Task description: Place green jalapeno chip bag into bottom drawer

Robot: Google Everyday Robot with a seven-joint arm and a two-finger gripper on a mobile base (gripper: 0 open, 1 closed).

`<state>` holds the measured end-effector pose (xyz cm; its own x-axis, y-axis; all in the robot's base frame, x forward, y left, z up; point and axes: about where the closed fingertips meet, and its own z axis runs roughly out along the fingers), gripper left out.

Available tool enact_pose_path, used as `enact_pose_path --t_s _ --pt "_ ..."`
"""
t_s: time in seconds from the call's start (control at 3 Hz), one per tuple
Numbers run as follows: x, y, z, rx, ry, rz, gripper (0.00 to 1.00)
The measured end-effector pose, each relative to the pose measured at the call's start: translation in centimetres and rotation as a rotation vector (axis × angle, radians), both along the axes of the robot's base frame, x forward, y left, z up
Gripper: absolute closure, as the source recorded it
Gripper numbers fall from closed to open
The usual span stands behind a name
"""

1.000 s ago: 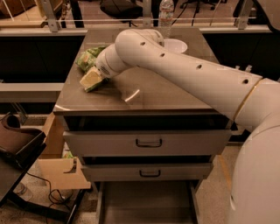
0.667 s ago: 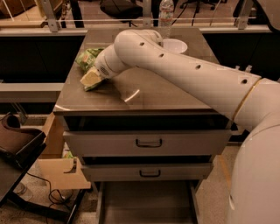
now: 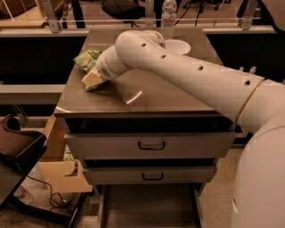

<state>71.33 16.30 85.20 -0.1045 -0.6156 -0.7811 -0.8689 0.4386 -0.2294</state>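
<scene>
The green jalapeno chip bag [image 3: 86, 59] lies on the left rear part of the cabinet top [image 3: 147, 95], wrinkled and glossy. My gripper [image 3: 92, 80] is at the bag's near edge, low over the cabinet top, and a bit of green shows under it. My white arm [image 3: 187, 73] reaches in from the right across the top. The bottom drawer [image 3: 147, 207] is pulled out at the cabinet's foot, a flat grey tray with nothing in it.
A white bowl [image 3: 177, 46] and a water bottle [image 3: 169, 11] stand at the back of the top. Two shut drawer fronts with dark handles [image 3: 151, 145] sit above the tray. A cardboard box [image 3: 55, 171] and a dark seat [image 3: 15, 147] stand to the left.
</scene>
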Motion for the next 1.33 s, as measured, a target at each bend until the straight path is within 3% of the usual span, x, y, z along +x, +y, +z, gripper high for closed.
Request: enact_pose_path --t_s 0.33,0.67,1.0,1.33 --pt "-0.3 -0.3 1.0 -0.010 -0.005 0.013 1.00" --pt "-2.4 -2.6 4.3 -0.027 -0.012 0.036 1.00" --pt "-5.9 -6.4 7.9 -0.029 -0.024 0.031 1.00" --pt "-9.9 -11.1 9.7 -0.029 -0.013 -0.022 1.00"
